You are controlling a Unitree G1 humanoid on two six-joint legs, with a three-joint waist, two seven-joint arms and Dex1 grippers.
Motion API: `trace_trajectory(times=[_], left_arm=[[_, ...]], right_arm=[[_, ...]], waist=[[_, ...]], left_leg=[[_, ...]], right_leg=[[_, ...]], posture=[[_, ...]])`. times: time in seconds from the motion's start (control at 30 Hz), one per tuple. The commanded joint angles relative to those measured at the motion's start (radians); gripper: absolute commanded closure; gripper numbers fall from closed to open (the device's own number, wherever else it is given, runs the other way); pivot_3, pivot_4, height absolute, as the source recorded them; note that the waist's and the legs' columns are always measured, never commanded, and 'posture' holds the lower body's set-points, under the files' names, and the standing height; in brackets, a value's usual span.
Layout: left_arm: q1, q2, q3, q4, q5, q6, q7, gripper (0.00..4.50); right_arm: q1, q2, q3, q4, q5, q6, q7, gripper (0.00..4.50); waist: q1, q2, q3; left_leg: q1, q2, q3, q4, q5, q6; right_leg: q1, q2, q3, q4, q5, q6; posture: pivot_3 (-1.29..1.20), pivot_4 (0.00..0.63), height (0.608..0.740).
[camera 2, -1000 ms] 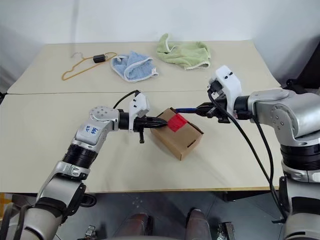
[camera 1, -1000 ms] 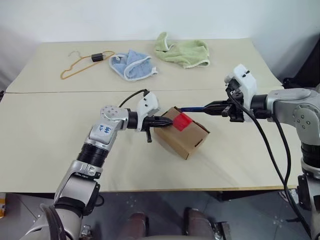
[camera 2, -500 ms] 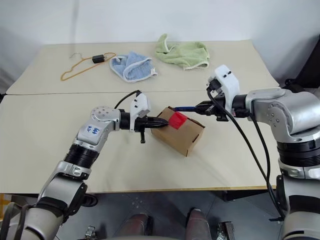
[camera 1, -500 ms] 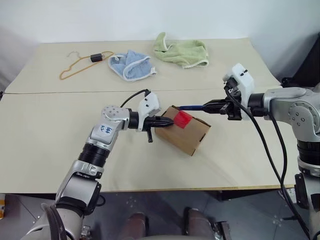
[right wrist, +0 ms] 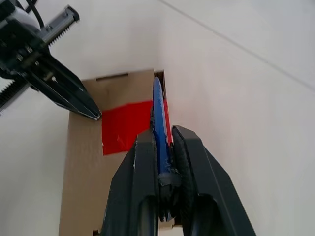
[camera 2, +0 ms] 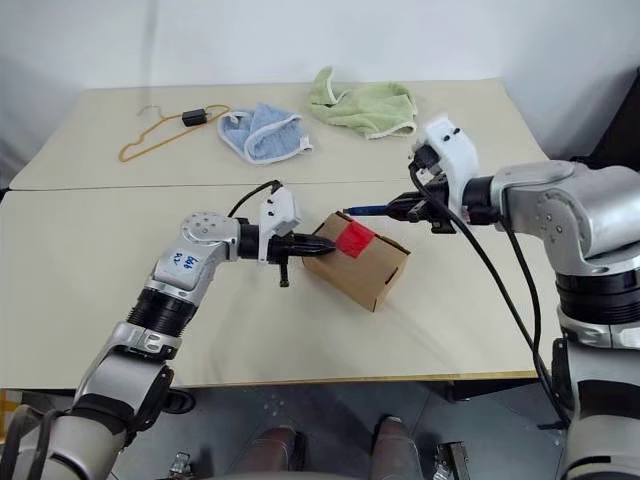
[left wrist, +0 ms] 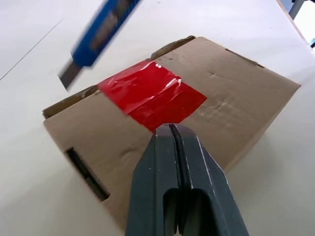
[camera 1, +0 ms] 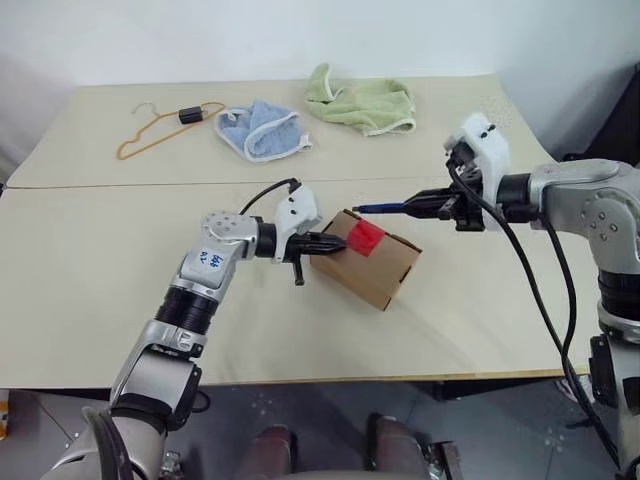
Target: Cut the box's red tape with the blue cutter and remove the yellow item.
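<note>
Left gripper (camera 1: 333,242), jaws closed, presses the box (camera 1: 375,265) by the red tape (camera 1: 366,238). Right gripper (camera 1: 424,206) clamps the blue cutter (camera 1: 381,209), its tip above the box's far edge.

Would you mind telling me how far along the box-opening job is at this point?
Done: the right gripper holds the blue cutter. In hand: the shut left gripper presses against the box while the blade hovers near the red tape. Left: the tape looks uncut, the lid is closed, and the yellow item is still to be removed.

Test lab: beige table (camera 1: 90,290)
</note>
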Motion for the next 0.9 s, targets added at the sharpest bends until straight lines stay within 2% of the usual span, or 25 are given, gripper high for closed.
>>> trace_trajectory(times=[0.03, 0.33, 0.9], left_arm=[[-0.008, 0.006, 0.034, 0.029, -0.012, -0.007, 0.004, 4.50], [-0.030, -0.007, 0.033, 0.106, -0.006, -0.041, -0.027, 4.50], [-0.039, -0.011, 0.031, 0.119, -0.001, -0.057, -0.046, 4.50]], right_arm=[[-0.026, 0.005, -0.034, -0.031, 0.011, 0.002, -0.007, 4.36], [-0.006, 0.028, -0.009, -0.016, -0.004, -0.019, -0.007, 4.36], [0.047, 0.033, -0.006, 0.021, -0.051, -0.070, -0.010, 4.36]], waist=[[0.000, 0.000, 0.000], [-0.001, 0.000, 0.000], [-0.001, 0.000, 0.000]], left_leg=[[0.000, 0.000, 0.000, 0.000, 0.000, 0.000], [0.000, 0.000, 0.000, 0.000, 0.000, 0.000], [0.000, 0.000, 0.000, 0.000, 0.000, 0.000]], right_leg=[[0.000, 0.000, 0.000, 0.000, 0.000, 0.000], [0.000, 0.000, 0.000, 0.000, 0.000, 0.000], [0.000, 0.000, 0.000, 0.000, 0.000, 0.000]], posture=[[0.00, 0.150, 0.740], [0.00, 0.150, 0.740], [0.00, 0.150, 0.740]])
